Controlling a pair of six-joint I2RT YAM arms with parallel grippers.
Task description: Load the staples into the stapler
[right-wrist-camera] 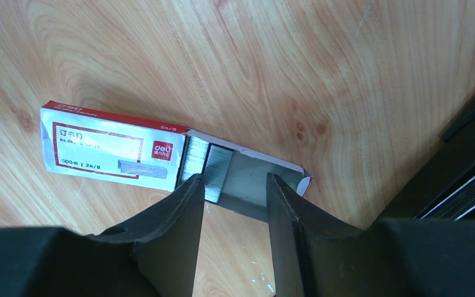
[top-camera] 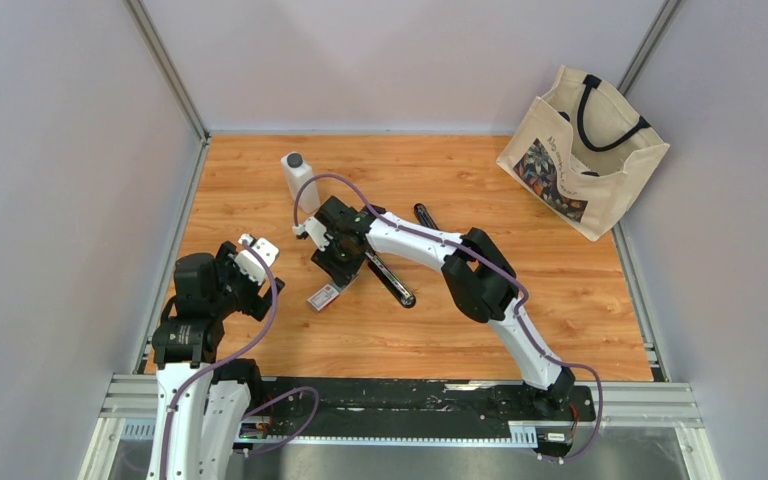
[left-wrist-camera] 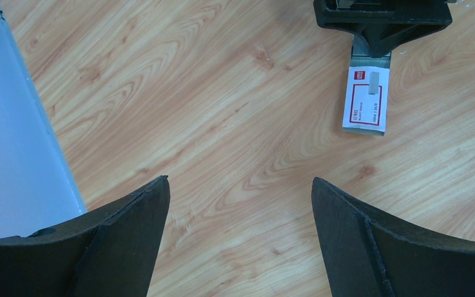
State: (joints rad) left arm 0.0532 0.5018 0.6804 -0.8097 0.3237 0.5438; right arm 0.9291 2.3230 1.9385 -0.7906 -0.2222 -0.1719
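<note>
Black stapler (top-camera: 392,282) beside the staples (top-camera: 324,296); white bottle (top-camera: 298,180), canvas bag (top-camera: 580,150) well apart.

Stapler (right-wrist-camera: 451,179) mostly off-frame (right edge)

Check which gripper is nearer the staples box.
Right. The right gripper sits directly over the slid-out tray of the staples box, jaws partly open. The left gripper hangs wide open, well apart from it.
</note>
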